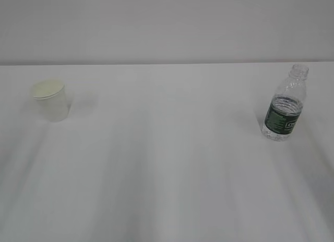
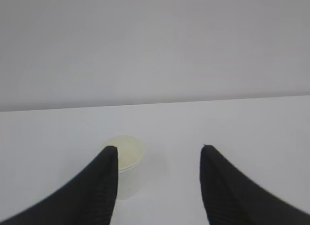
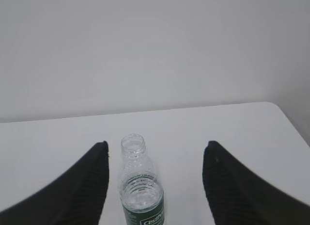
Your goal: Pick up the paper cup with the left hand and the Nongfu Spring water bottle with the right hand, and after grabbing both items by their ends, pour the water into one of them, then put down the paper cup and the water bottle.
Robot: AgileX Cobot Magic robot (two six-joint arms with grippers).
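Observation:
The white paper cup [image 1: 51,100] stands upright on the table at the left. In the left wrist view the paper cup [image 2: 127,159] shows just beyond my left gripper [image 2: 159,148], partly behind the left finger; the jaws are open with nothing between them. The Nongfu Spring water bottle [image 1: 284,105] stands upright at the right, uncapped, with water [image 1: 285,109] up to about the top of its green label. My right gripper [image 3: 156,145] is open, and in the right wrist view the bottle [image 3: 139,186] shows beyond its fingers, nearer the left one, untouched. Neither arm shows in the exterior view.
The white table [image 1: 167,164] runs back to a plain pale wall. Its far edge [image 3: 145,113] and rounded right corner [image 3: 278,111] show in the right wrist view.

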